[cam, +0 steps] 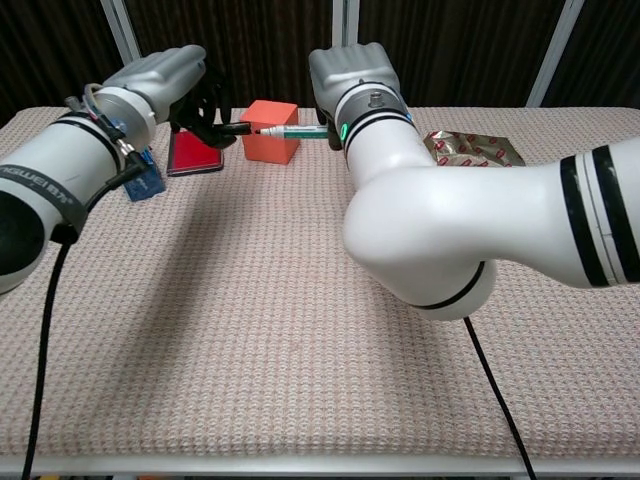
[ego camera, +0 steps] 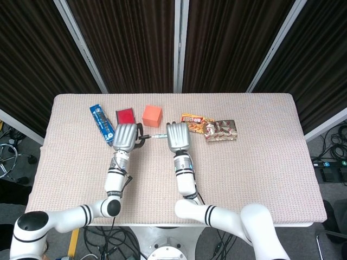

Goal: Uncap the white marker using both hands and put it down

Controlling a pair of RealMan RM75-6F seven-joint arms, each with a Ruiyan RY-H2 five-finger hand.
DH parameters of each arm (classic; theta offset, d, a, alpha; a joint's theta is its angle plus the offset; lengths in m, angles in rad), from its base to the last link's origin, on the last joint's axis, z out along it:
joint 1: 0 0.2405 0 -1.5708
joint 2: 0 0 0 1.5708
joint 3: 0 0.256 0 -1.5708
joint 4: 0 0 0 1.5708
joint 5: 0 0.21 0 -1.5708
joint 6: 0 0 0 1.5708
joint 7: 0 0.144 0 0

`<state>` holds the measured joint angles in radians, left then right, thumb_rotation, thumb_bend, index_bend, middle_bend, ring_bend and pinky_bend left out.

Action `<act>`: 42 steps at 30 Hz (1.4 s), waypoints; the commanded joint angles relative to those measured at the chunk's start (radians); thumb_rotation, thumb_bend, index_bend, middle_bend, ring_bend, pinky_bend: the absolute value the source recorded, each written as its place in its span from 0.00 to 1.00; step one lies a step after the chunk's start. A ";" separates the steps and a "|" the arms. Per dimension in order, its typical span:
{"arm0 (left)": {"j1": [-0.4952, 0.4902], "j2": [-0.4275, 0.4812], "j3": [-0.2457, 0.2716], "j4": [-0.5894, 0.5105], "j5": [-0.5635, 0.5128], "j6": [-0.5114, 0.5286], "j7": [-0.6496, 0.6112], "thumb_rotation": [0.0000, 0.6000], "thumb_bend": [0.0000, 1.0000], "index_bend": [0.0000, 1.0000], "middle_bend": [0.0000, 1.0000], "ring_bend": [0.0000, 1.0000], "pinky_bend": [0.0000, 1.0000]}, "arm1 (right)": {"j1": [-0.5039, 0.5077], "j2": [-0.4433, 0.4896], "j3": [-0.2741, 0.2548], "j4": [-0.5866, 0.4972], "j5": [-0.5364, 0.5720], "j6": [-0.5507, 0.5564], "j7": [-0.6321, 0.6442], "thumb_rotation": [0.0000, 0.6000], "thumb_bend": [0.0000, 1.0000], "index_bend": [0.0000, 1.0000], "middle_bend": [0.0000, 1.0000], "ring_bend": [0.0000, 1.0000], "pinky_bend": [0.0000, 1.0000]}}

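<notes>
dark pleated curtains (ego camera: 135, 38) behind a beige-clothed table (ego camera: 260, 168).

lab, dark curtains (ego camera: 135, 43), cloth-covered table (ego camera: 260, 173)

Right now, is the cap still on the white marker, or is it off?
Off, it seems. In the chest view a small gap separates the black cap in the left hand from the white marker with green lettering held by the right hand.

no text can be read; print on the snack packets (ego camera: 219, 130) is too small.
</notes>
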<state>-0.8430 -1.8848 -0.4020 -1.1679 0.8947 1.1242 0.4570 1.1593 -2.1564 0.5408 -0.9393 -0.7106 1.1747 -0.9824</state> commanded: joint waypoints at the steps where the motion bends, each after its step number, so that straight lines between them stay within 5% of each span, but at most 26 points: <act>1: 0.052 0.044 0.019 -0.023 0.018 0.027 -0.045 1.00 0.40 0.70 0.72 0.64 0.65 | -0.067 0.050 -0.030 -0.079 -0.014 0.048 0.009 1.00 0.29 0.62 0.61 0.74 0.90; 11: 0.220 0.081 0.134 -0.108 0.021 0.093 -0.113 1.00 0.40 0.70 0.72 0.64 0.65 | -0.274 0.183 -0.176 -0.370 -0.046 0.158 0.038 1.00 0.29 0.62 0.61 0.74 0.90; 18: 0.258 0.014 0.175 -0.009 0.045 0.050 -0.196 1.00 0.39 0.69 0.71 0.63 0.65 | -0.319 0.177 -0.220 -0.361 -0.040 0.132 0.070 1.00 0.27 0.63 0.61 0.74 0.90; 22: 0.267 0.011 0.175 0.014 0.059 0.002 -0.258 1.00 0.29 0.59 0.60 0.51 0.55 | -0.325 0.170 -0.226 -0.338 -0.029 0.088 0.083 1.00 0.16 0.58 0.56 0.72 0.90; 26: 0.274 0.023 0.180 0.026 0.090 -0.014 -0.287 1.00 0.15 0.44 0.43 0.35 0.40 | -0.329 0.180 -0.228 -0.350 0.008 0.061 0.052 1.00 0.01 0.24 0.38 0.47 0.78; 29: 0.283 0.033 0.177 0.027 0.102 0.008 -0.271 1.00 0.10 0.39 0.34 0.26 0.30 | -0.341 0.192 -0.215 -0.377 0.001 0.082 0.069 1.00 0.00 0.12 0.27 0.29 0.64; 36: 0.315 0.084 0.162 -0.024 0.128 0.093 -0.221 1.00 0.06 0.34 0.24 0.19 0.22 | -0.428 0.302 -0.214 -0.568 -0.086 0.212 0.147 1.00 0.00 0.11 0.20 0.18 0.55; 42: 0.372 0.155 0.219 -0.070 0.245 0.226 -0.175 1.00 0.05 0.25 0.17 0.10 0.14 | -0.577 0.488 -0.299 -0.795 -0.258 0.367 0.260 1.00 0.00 0.08 0.13 0.05 0.38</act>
<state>-0.5007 -1.7660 -0.2135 -1.2146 1.0937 1.3096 0.2570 0.6629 -1.7631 0.2905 -1.6366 -0.8833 1.4646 -0.7883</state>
